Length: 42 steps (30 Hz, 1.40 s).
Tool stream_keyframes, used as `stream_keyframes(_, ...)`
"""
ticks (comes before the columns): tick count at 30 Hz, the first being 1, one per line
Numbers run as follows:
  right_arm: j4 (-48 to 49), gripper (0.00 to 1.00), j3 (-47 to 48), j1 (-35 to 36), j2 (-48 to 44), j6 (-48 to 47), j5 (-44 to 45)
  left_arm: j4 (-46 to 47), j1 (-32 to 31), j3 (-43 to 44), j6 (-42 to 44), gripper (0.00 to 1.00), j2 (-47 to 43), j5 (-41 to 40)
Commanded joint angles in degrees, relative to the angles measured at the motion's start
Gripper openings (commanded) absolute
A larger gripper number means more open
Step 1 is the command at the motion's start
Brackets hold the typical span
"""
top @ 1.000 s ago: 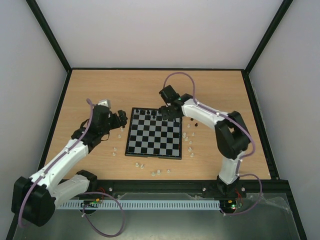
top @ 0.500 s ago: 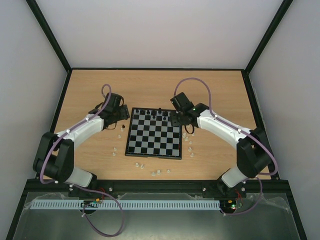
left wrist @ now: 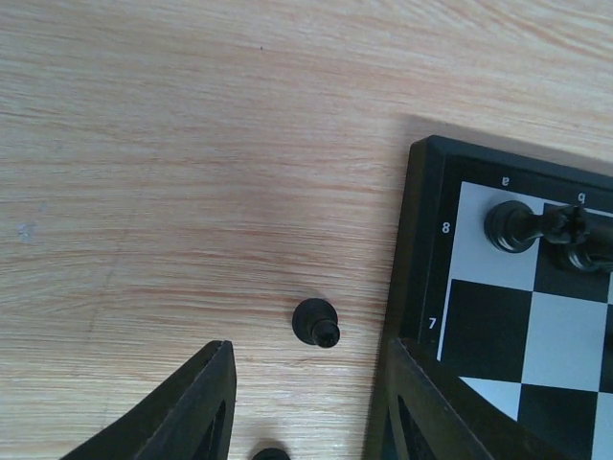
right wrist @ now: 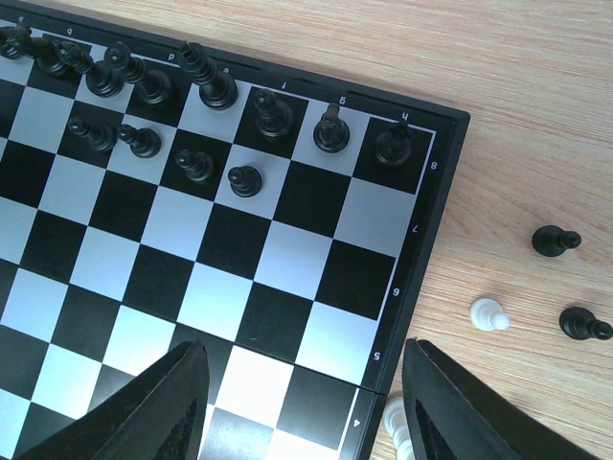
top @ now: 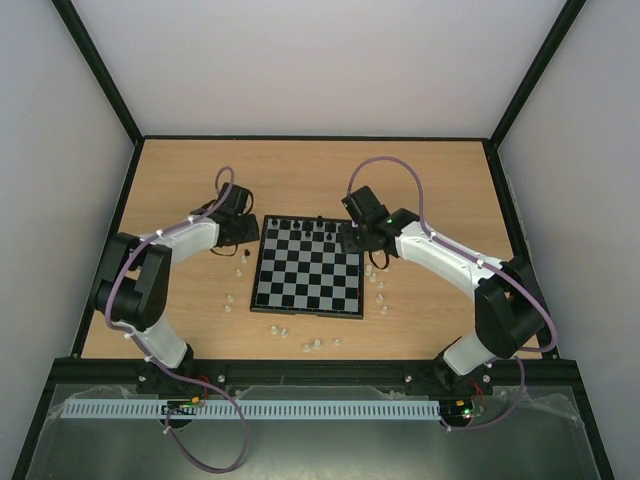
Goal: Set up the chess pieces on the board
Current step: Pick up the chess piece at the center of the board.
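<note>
Lighting bright, even and diffuse from overhead in all views. Shadows faint and soft-edged (a pale band beside the board (left wrist: 421, 240) frame). Wrist views sharp; top view coarser, chess pieces (top: 317, 344) indistinct.

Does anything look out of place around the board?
Yes. Off the board, two black pieces and a white piece sit beside its right edge, and two black pieces sit outside its left edge near the far-left corner.

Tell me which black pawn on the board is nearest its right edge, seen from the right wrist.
The pawn ending the row of four; the other three stand farther left.
</note>
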Motion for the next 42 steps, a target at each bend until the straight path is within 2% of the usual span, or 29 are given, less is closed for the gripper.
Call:
stream_keyframes(1,-0.1,0.56,-1.0,0.2,-0.8,-0.6,-0.3,-1.2,-0.4,2.2,1.0,0.46,1.8,0.6)
stream_keyframes(7,0.0,0.56,-1.4,0.2,-0.8,-0.6,-0.5,-1.0,-0.4,2.3,1.2,0.42,3.5,-0.2)
stream_keyframes(18,0.4,0.56,-1.6,0.1,-0.7,-0.7,-0.3,-0.7,-0.4,4.7,1.5,0.28,6.3,-0.4)
stream_keyframes(42,1.0,0.56,-2.2,0.0,0.3,-0.7,-0.8,-2.2,-1.7,5.1,2.1,0.22,8.2,-3.3)
